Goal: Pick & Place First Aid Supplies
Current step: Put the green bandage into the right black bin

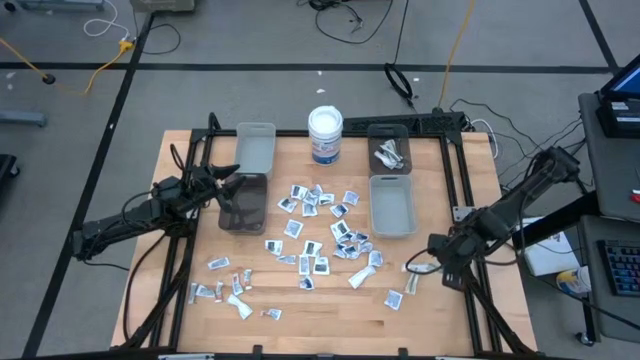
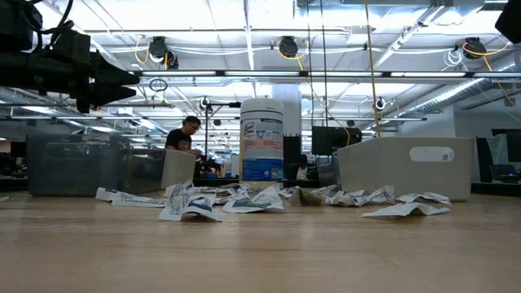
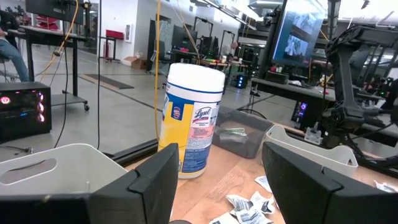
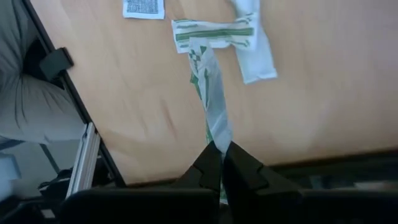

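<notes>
Right wrist view: hand [image 4: 222, 163] pinching sachet [image 4: 211, 106].

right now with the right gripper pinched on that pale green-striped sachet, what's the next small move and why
Probably carry it toward the bins. The right gripper is shut on one end of the pale green-striped sachet, whose other end hangs free above the wooden table. It is already lifted clear, so it can be carried toward the grey rectangular bin.

Two dark jointed arms with cables, blunt black fingers [image 3: 309, 180].
</notes>
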